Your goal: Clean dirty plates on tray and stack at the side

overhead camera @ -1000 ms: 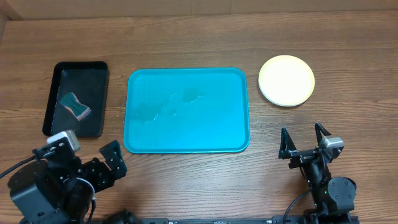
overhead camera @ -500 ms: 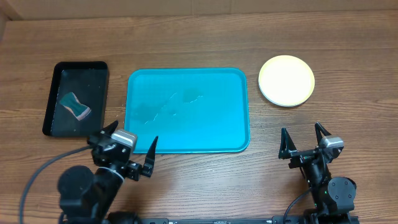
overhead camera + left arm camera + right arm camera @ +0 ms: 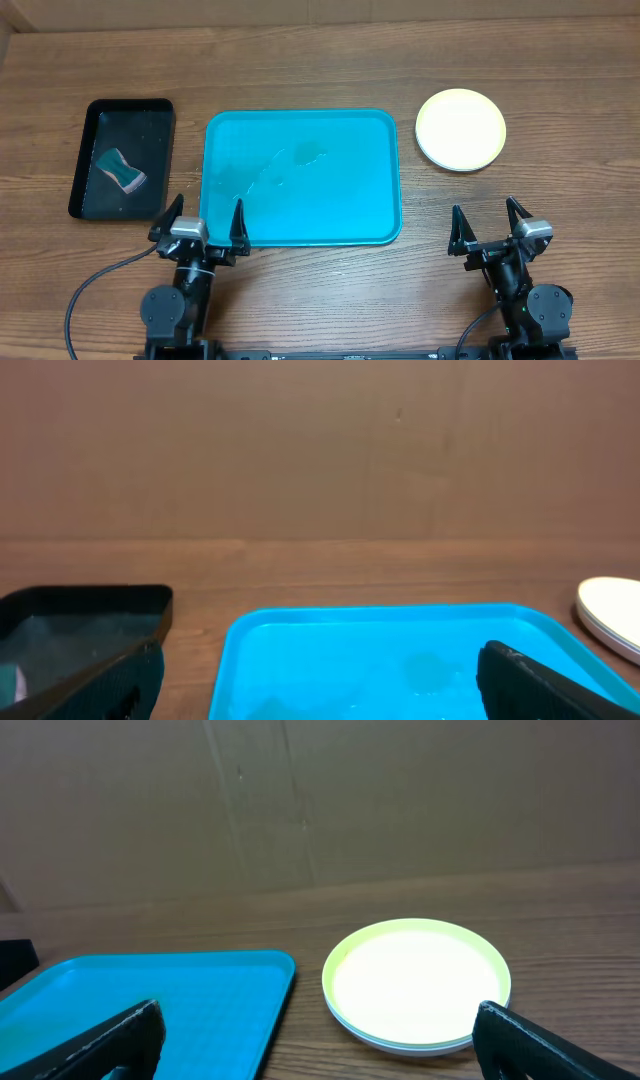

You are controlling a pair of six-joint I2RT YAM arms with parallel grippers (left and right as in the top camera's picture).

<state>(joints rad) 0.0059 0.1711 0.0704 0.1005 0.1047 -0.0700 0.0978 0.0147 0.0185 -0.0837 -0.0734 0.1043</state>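
Note:
The teal-blue tray (image 3: 302, 178) lies mid-table with no plates on it, only faint wet marks; it also shows in the left wrist view (image 3: 380, 660) and the right wrist view (image 3: 150, 1000). A stack of plates (image 3: 460, 129) with the yellow-green rimmed one on top sits on the table right of the tray, seen too in the right wrist view (image 3: 417, 982); the plates beneath are mostly hidden. My left gripper (image 3: 200, 223) is open and empty at the tray's near left corner. My right gripper (image 3: 489, 228) is open and empty, in front of the stack.
A black rectangular tray (image 3: 123, 158) holding a teal sponge (image 3: 120, 170) stands left of the blue tray. A brown cardboard wall (image 3: 320, 450) runs along the table's far edge.
My left arm has swung from the front left toward the middle and is still moving, gripper open, at the tray's near left corner. The right arm has not moved.

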